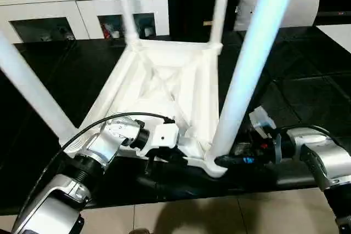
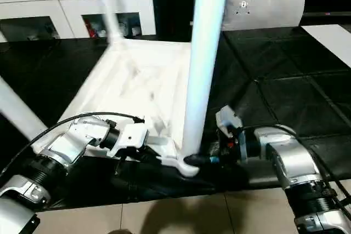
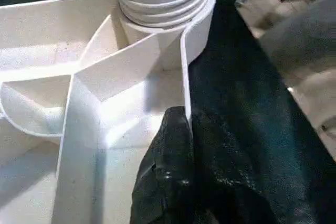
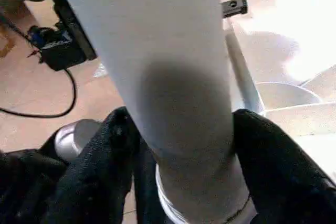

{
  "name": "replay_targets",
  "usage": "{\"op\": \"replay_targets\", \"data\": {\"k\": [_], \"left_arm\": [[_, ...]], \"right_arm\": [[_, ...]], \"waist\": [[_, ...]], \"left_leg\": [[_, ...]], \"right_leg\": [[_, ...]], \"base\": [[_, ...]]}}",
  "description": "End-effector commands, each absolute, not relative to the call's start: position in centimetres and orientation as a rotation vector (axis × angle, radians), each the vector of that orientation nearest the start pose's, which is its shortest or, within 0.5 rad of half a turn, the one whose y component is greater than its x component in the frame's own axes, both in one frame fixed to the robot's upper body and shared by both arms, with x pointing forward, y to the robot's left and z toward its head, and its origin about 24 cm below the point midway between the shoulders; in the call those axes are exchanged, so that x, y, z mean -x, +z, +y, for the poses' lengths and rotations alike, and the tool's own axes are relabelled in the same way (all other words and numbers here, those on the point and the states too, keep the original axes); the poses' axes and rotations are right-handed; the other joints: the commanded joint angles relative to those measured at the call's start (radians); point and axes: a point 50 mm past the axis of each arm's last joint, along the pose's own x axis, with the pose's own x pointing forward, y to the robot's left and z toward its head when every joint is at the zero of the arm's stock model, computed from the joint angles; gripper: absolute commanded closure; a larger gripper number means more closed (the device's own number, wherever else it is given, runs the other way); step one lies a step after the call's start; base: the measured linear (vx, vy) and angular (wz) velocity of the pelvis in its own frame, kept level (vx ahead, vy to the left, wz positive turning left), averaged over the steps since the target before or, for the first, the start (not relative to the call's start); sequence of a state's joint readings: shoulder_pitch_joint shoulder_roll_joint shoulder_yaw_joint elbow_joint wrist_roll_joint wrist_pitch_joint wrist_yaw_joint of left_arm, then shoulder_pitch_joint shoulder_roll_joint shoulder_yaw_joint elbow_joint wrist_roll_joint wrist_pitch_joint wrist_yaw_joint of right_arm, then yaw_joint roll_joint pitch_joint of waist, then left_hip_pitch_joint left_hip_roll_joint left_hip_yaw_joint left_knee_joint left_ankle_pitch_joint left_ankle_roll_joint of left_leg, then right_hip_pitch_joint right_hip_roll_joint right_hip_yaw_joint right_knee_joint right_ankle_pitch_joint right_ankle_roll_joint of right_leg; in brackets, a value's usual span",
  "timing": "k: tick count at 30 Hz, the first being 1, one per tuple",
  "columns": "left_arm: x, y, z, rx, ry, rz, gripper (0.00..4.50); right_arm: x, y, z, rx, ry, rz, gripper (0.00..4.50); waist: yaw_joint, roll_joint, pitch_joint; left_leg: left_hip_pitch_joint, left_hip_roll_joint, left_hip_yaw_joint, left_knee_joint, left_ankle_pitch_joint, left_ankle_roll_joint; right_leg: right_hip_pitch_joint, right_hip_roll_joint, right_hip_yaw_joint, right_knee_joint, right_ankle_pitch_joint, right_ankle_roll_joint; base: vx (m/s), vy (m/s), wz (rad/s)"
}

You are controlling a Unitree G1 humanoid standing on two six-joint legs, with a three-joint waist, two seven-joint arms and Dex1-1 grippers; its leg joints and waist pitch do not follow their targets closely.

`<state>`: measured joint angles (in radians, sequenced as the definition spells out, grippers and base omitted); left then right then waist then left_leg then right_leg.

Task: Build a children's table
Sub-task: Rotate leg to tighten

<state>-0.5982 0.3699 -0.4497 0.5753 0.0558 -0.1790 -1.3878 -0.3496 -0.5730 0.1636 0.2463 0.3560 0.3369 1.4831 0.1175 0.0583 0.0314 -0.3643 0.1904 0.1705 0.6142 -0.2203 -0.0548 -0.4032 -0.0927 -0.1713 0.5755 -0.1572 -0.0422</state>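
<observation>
The right tool (image 4: 178, 145) clamps its two black fingers (image 4: 273, 166) around the base of the near leg (image 1: 249, 64), just above the corner socket it stands in. The left tool (image 3: 184, 145) pinches the rim wall of the top (image 1: 164, 86) beside that same socket, one finger inside the rim and one outside. The top lies upside down on the black bench (image 1: 307, 97), X-ribs facing up, its near corner at the bench's front edge. Three more legs stand upright in the other corners. Beyond the far side of the top stands a white cabinet (image 1: 82, 4) with glass doors.
</observation>
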Motion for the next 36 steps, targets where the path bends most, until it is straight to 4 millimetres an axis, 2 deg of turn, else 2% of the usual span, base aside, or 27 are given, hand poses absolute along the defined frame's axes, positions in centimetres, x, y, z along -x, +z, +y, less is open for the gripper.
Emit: {"op": "replay_targets", "data": {"k": [1,7,9,10,11,14,15,17,18,19,20,21,22,25,26,27,28,30,31,32,33,36], "left_arm": [[-29.3,5.3,10.1,-0.708,-1.785,0.334,4.50],[-29.2,5.3,10.1,-0.699,-1.788,0.327,4.50],[-29.6,5.3,9.8,-0.653,-1.716,0.334,4.50],[-30.0,5.2,9.7,-0.647,-1.665,0.344,4.50],[-30.5,5.2,9.7,-0.638,-1.587,0.359,4.50],[-30.8,5.4,9.3,-0.568,-1.539,0.370,4.50],[-30.9,5.4,9.1,-0.548,-1.518,0.373,4.50],[-30.9,5.6,8.0,-0.446,-1.459,0.368,4.50],[-30.9,5.6,7.6,-0.426,-1.445,0.361,4.50],[-30.9,5.6,7.6,-0.426,-1.445,0.361,4.50],[-30.9,5.6,7.0,-0.404,-1.417,0.358,4.50],[-30.9,5.6,6.6,-0.393,-1.393,0.352,4.50],[-30.9,5.6,6.3,-0.387,-1.377,0.347,4.50],[-31.2,5.6,4.7,-0.362,-1.271,0.350,4.50],[-31.1,5.6,4.0,-0.350,-1.247,0.349,4.50],[-31.1,5.7,3.6,-0.332,-1.234,0.344,4.50],[-31.0,5.8,3.4,-0.319,-1.227,0.336,4.50],[-30.9,6.1,3.0,-0.304,-1.219,0.328,4.50],[-30.9,6.1,3.0,-0.304,-1.219,0.328,4.50],[-30.9,6.1,2.9,-0.306,-1.217,0.327,4.50],[-31.0,6.1,3.0,-0.314,-1.211,0.330,4.50],[-31.3,6.1,3.7,-0.364,-1.205,0.324,4.50]], "right_arm": [[-26.6,7.5,-18.2,0.009,1.549,0.434,1.85],[-26.3,7.2,-17.9,-0.012,1.561,0.444,2.33],[-26.2,7.2,-17.5,-0.038,1.548,0.426,2.37],[-26.2,7.2,-17.3,-0.042,1.531,0.415,2.37],[-26.5,7.2,-17.0,-0.046,1.490,0.401,2.37],[-27.6,6.9,-16.5,-0.003,1.335,0.389,2.41],[-27.9,6.8,-16.5,0.009,1.286,0.383,2.42],[-29.3,6.6,-15.6,-0.024,1.099,0.378,2.44],[-29.7,6.5,-15.4,-0.029,1.048,0.387,2.46],[-29.7,6.5,-15.4,-0.029,1.048,0.387,2.49],[-30.2,6.2,-15.1,-0.019,0.962,0.399,2.49],[-30.6,5.9,-14.9,-0.023,0.902,0.409,2.49],[-30.8,5.8,-14.8,-0.026,0.864,0.415,2.50],[-31.6,5.1,-14.1,-0.032,0.724,0.416,2.50],[-32.0,4.9,-13.9,-0.042,0.672,0.409,2.50],[-32.0,4.9,-13.7,-0.063,0.658,0.403,2.17],[-32.0,5.0,-13.5,-0.081,0.666,0.396,1.97],[-31.7,5.2,-13.0,-0.102,0.702,0.390,1.81],[-31.7,5.2,-13.0,-0.102,0.702,0.390,1.74],[-31.6,5.2,-13.0,-0.095,0.717,0.391,1.74],[-31.6,5.2,-13.1,-0.091,0.726,0.392,1.49],[-31.3,5.5,-13.8,-0.077,0.757,0.378,1.32]], "waist": [[-0.003,-0.023,-0.066],[-0.004,-0.021,-0.067],[-0.004,-0.021,-0.066],[-0.003,-0.017,-0.065],[-0.006,-0.020,-0.064],[-0.015,-0.022,-0.052],[-0.022,-0.021,-0.049],[-0.041,-0.021,-0.046],[-0.058,-0.022,-0.045],[-0.077,-0.018,-0.048],[-0.087,-0.017,-0.048],[-0.105,-0.016,-0.047],[-0.122,-0.012,-0.049],[-0.151,-0.009,-0.049],[-0.155,-0.011,-0.049],[-0.161,-0.010,-0.050],[-0.163,-0.009,-0.054],[-0.163,-0.009,-0.057],[-0.157,-0.008,-0.062],[-0.153,-0.009,-0.064],[-0.148,-0.010,-0.064],[-0.126,-0.009,-0.069]], "left_leg": [[0.001,0.050,-0.013,-0.065,-0.075,0.109],[0.002,0.051,-0.013,-0.064,-0.072,0.104],[0.003,0.049,-0.012,-0.065,-0.078,0.099],[0.004,0.049,-0.012,-0.065,-0.081,0.096],[0.004,0.050,-0.011,-0.066,-0.083,0.093],[0.012,0.036,-0.008,-0.067,-0.141,0.064],[0.015,0.029,-0.008,-0.065,-0.158,0.052],[0.016,0.026,-0.011,-0.065,-0.182,0.037],[0.009,0.022,-0.016,-0.063,-0.199,0.026],[0.014,0.021,-0.018,-0.060,-0.218,0.023],[0.011,0.022,-0.021,-0.061,-0.224,0.024],[0.007,0.024,-0.024,-0.062,-0.236,0.027],[0.012,0.025,-0.026,-0.061,-0.254,0.031],[0.008,0.028,-0.030,-0.065,-0.260,0.038],[0.010,0.025,-0.029,-0.064,-0.263,0.040],[0.011,0.023,-0.028,-0.063,-0.255,0.046],[0.005,0.028,-0.031,-0.067,-0.233,0.057],[0.000,0.038,-0.033,-0.071,-0.203,0.074],[0.004,0.042,-0.031,-0.069,-0.166,0.085],[0.005,0.044,-0.030,-0.068,-0.146,0.091],[-0.002,0.045,-0.030,-0.068,-0.111,0.107],[-0.003,0.046,-0.026,-0.062,-0.035,0.141]], "right_leg": [[0.065,-0.076,0.069,-0.073,-0.330,-0.064],[0.064,-0.075,0.068,-0.074,-0.328,-0.060],[0.064,-0.075,0.067,-0.075,-0.339,-0.059],[0.063,-0.075,0.067,-0.078,-0.348,-0.058],[0.064,-0.074,0.067,-0.078,-0.352,-0.056],[0.060,-0.073,0.057,-0.103,-0.484,-0.017],[0.059,-0.072,0.051,-0.112,-0.538,0.008],[0.058,-0.067,0.041,-0.119,-0.575,0.030],[0.065,-0.066,0.029,-0.124,-0.596,0.051],[0.063,-0.066,0.021,-0.132,-0.599,0.063],[0.066,-0.067,0.020,-0.133,-0.593,0.066],[0.069,-0.065,0.016,-0.134,-0.579,0.065],[0.067,-0.066,0.014,-0.137,-0.569,0.060],[0.069,-0.068,0.017,-0.136,-0.535,0.033],[0.069,-0.067,0.016,-0.137,-0.537,0.032],[0.069,-0.071,0.019,-0.136,-0.531,0.022],[0.076,-0.073,0.025,-0.128,-0.493,0.007],[0.078,-0.075,0.036,-0.116,-0.426,-0.022],[0.074,-0.077,0.046,-0.108,-0.371,-0.054],[0.073,-0.077,0.050,-0.102,-0.340,-0.070],[0.076,-0.077,0.056,-0.090,-0.293,-0.098],[0.080,-0.080,0.063,-0.071,-0.185,-0.133]], "base": [[0.000,0.000,0.00],[0.000,0.000,0.00],[0.000,0.000,0.00],[0.000,0.000,0.00],[0.000,0.000,0.00],[0.000,0.000,0.00],[0.000,0.000,0.00],[0.000,0.000,0.00],[0.000,0.000,0.00],[0.000,0.000,0.00],[0.000,0.000,0.00],[0.000,0.000,0.00],[0.000,0.000,0.00],[0.000,0.000,0.00],[0.000,0.000,0.00],[0.000,0.000,0.00],[0.000,0.000,0.00],[0.000,0.000,0.00],[0.000,0.000,0.00],[0.000,0.000,0.00],[0.000,0.000,0.00],[0.000,0.000,0.00]]}}
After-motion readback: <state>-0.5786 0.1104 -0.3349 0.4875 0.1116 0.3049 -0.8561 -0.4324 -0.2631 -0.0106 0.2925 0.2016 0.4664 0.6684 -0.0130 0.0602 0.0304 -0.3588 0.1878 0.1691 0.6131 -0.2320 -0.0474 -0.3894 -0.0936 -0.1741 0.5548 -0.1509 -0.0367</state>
